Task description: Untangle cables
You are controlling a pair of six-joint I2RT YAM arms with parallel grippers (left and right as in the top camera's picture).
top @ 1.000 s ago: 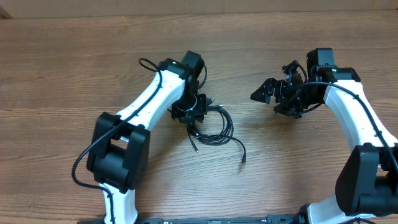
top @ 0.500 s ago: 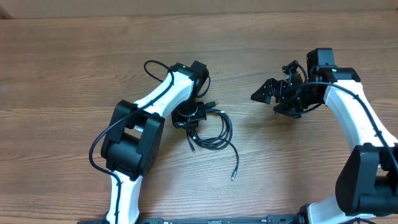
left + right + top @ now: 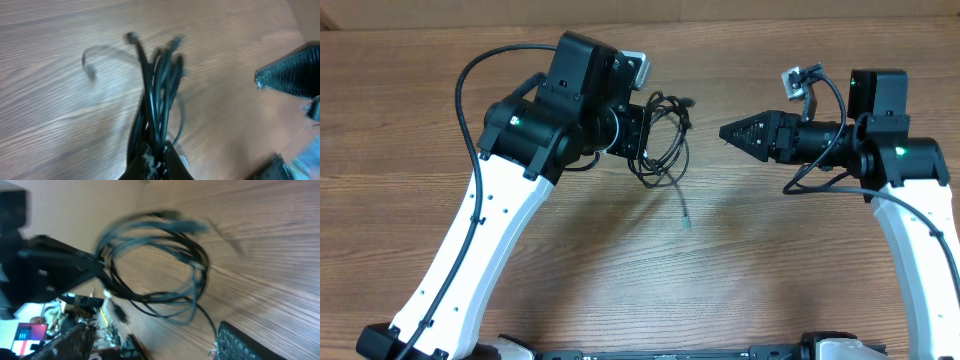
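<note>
Now the cables hang as one bundle above the table, pinched in the closed left gripper. My right gripper, seemingly wide open and empty, waits near; I should catch one outer loop only, then pull gently.

The cables, blurred and coiled in loose overlapping loops against the wooden table, are seen clamped at their left side by the dark left gripper, while the fingers of the right gripper are spread wide apart at the lower edge.
</note>
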